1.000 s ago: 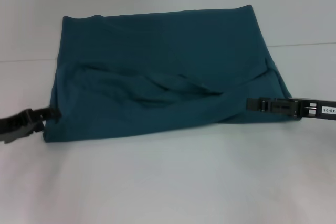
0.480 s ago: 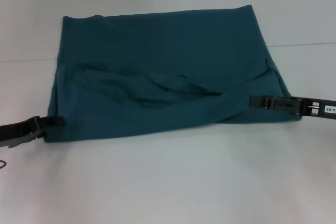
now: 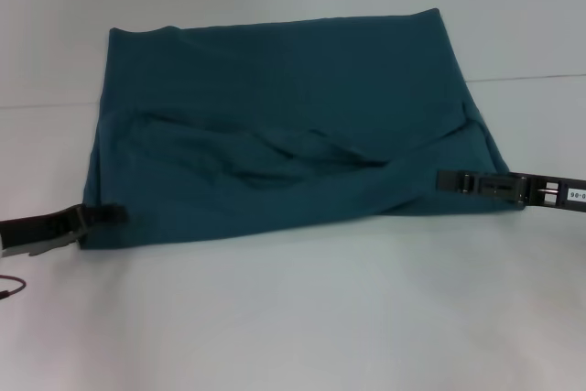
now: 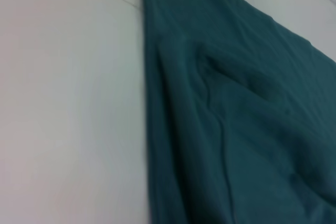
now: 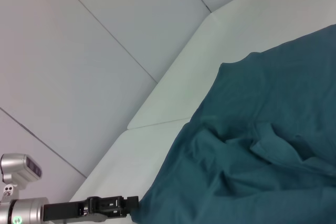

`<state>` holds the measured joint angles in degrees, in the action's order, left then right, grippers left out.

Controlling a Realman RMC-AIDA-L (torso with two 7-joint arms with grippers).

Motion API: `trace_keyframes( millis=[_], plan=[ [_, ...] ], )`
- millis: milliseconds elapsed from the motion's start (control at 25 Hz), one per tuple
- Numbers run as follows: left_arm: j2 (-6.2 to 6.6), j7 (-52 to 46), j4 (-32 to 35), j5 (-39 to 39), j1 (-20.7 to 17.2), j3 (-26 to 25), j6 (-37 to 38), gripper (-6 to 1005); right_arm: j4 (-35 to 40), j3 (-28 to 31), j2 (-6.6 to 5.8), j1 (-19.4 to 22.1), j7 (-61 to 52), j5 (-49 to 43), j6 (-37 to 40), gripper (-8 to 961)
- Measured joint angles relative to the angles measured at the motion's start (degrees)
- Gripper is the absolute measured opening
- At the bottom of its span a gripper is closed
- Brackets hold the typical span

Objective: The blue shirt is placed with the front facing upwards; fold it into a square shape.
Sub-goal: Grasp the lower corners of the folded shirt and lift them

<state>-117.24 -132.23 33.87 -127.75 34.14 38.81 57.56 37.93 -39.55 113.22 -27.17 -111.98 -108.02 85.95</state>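
Teal-blue cotton fabric covers the middle of the white counter (image 3: pixel 293 318): the large dark teal-blue shirt (image 3: pixel 284 125) lies folded into a broad, roughly rectangular shape, plain side up, with no print or collar showing. Its far edge runs fairly straight, while a loose fold with several soft wrinkles crosses the near half from the left side toward the right corner.

At the shirt's near left corner, the left hand (image 3: pixel 108 215) reaches in low from the counter's left edge; its dark fingers sit flat against the hem and are open on the cloth there. The left wrist view shows only the shirt's edge and creased surface lying on the counter.

At the near right corner, the right hand (image 3: pixel 458 180) comes in level from the right side, its black fingers held above the cloth at the fold's end, open over that corner of the shirt. The right wrist view shows the shirt spread across the counter toward a pale wall, and the left hand (image 5: pixel 123 205) farther off, its tip meeting the fabric's corner.
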Motion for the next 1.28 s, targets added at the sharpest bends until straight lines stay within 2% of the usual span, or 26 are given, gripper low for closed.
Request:
trace_keyframes(
  millis=[280,400,600,1040,1160,1280],
  plan=[
    [-0.51,-0.04,-0.29,0.00,1.47,0.42,-0.74,683,0.00,0.09,-0.02,0.01,0.01,0.02,0.17,888],
    [-0.01,-1.29,-1.85,-1.04,2.67,0.85,-1.36,674,0.00,0.46,-0.01,0.01,0.01,0.02,0.38,888],
    [0.59,-7.30,-2.84,-7.50,4.74,1.14,-3.06,658,-0.05,1.06,-0.02,0.01,0.01,0.02,0.71,887],
    [0.22,-7.48,-0.81,-7.45,3.99,0.69,-0.61,220,-0.06,1.67,0.03,0.01,0.01,0.00,0.97,886],
    [0.40,-7.51,-0.75,-7.10,3.99,0.52,0.40,149,-0.06,1.72,0.05,0.01,0.01,0.00,1.04,886],
    [1.12,-5.81,-0.73,-3.82,3.93,-0.76,3.91,78,-0.05,1.72,0.07,0.01,0.01,0.00,1.17,886]
  ],
)
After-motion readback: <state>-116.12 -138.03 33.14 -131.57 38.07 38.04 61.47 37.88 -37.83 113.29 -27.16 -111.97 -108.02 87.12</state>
